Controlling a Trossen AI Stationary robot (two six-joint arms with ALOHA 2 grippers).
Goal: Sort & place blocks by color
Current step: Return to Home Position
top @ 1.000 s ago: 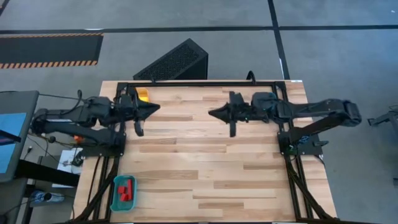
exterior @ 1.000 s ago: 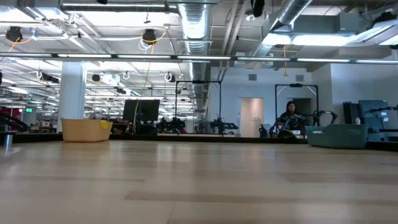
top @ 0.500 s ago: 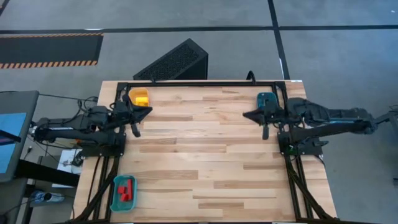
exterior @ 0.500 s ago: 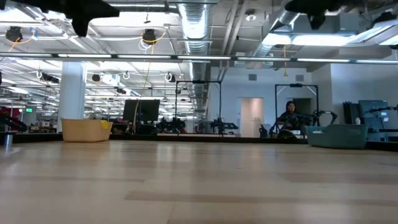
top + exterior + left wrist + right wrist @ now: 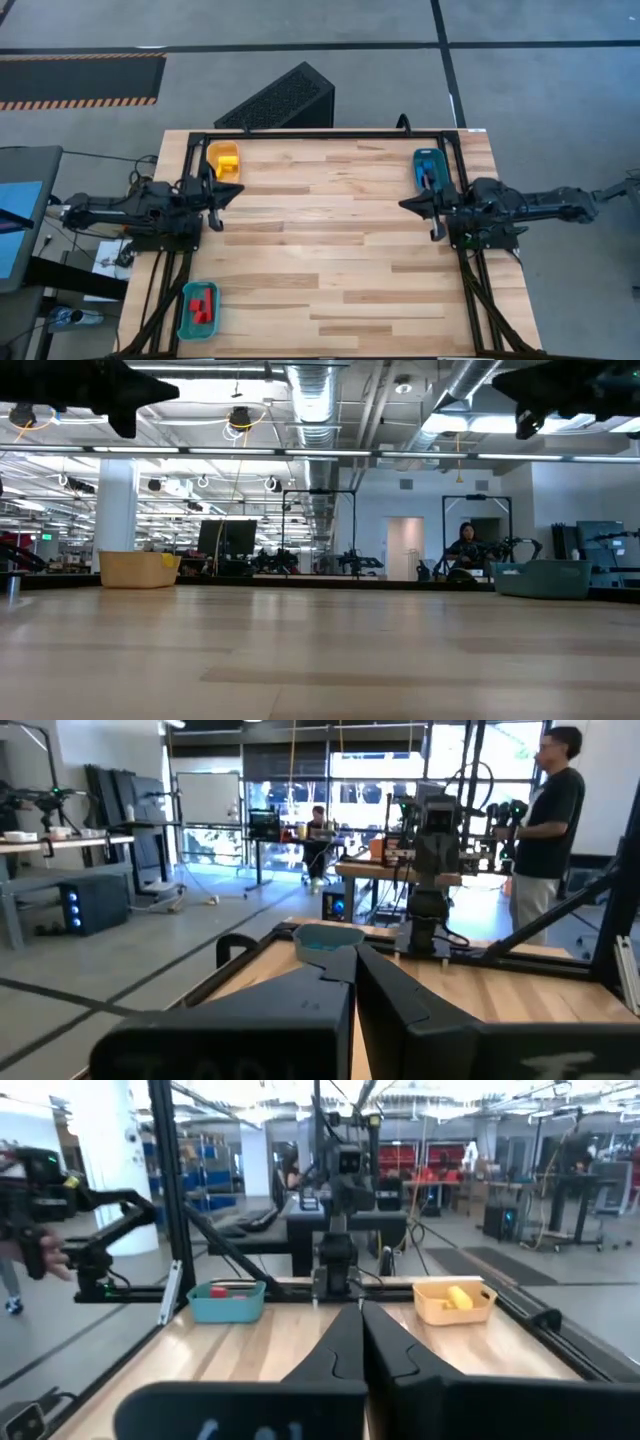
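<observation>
Yellow blocks [image 5: 229,158] lie in the yellow tray [image 5: 214,151] at the far left. Blue blocks [image 5: 428,168] lie in the teal tray [image 5: 420,156] at the far right. Red blocks [image 5: 201,303] lie in a second teal tray [image 5: 185,325] at the near left corner. My left gripper [image 5: 236,189] is shut and empty at the left edge, above the table. My right gripper [image 5: 403,205] is shut and empty at the right edge. Their shut fingers show in the left wrist view [image 5: 353,958] and the right wrist view [image 5: 361,1316].
A black frame rail [image 5: 320,134] runs along the far edge, with a dark slatted box [image 5: 280,100] behind it. The wooden tabletop [image 5: 330,260] lies bare between the arms. People stand in the room beyond the table [image 5: 545,820].
Both arms have drawn back from the middle of the table. My left gripper has gone toward the left edge and my right gripper toward the right edge, both coming lower. The yellow tray and the far-right teal tray now show beside them.
</observation>
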